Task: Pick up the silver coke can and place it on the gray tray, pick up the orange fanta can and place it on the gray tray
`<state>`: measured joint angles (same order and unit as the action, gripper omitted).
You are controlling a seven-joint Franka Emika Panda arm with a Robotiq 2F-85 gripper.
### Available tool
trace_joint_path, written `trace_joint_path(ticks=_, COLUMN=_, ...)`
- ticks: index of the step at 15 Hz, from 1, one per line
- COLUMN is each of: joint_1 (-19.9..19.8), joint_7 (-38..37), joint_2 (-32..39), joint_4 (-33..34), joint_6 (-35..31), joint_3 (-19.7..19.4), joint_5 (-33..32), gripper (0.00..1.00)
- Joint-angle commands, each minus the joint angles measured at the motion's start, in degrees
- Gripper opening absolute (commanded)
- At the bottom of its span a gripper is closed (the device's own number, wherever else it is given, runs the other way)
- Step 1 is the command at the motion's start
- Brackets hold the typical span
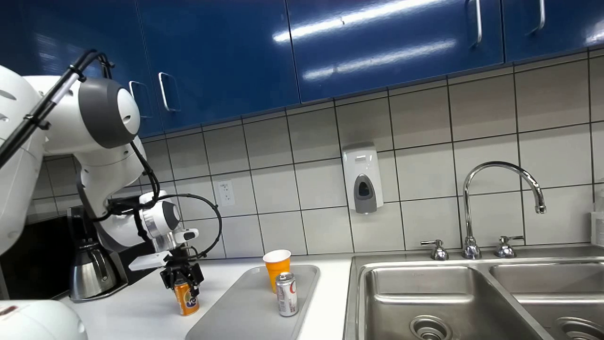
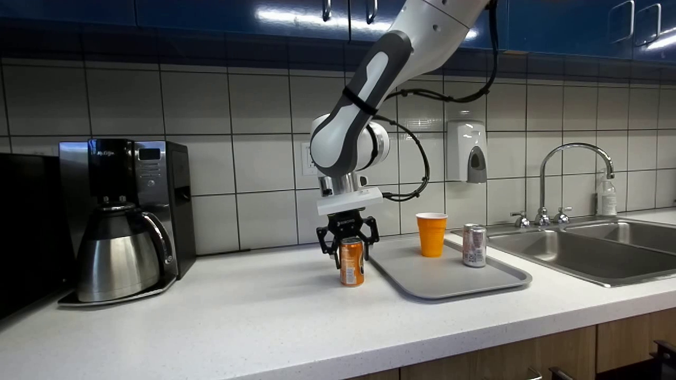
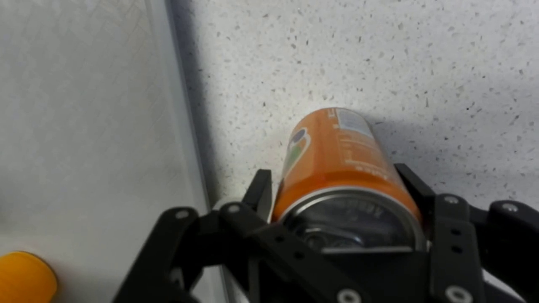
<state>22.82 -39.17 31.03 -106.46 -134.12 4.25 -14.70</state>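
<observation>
Wrist view, orange can [image 3: 344,172], hand [image 3: 336,183] astride

Streaked with glare on the blue cabinets [image 1: 330,52], high in both exterior views — dimmer on the tiles [image 2: 259,103] beneath; shadowed beside the gray tray [image 3: 92,126], wrist view's upper left — soft at bottom.

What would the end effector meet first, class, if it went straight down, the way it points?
Most likely the top of the orange Fanta can, standing between the jaws of the end effector; any gap under the palm is unclear. Below lies the countertop.
</observation>
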Motion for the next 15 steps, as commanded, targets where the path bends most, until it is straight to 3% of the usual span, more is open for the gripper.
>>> trace_joint_path(ticks=1, joint_1=0.6, joint_7=0.2, joint_2=-0.6, joint_4=0.1, joint_6=0.5, joint_3=-0.5, joint_5=0.7, gripper=0.43)
trace_joint_path(ticks=15, joint_1=2.3, joint_7=-0.5, joint_2=-4.1, joint_4=-2.6, joint_6=0.1, joint_3=0.2, joint_5=0.4, gripper=0.42)
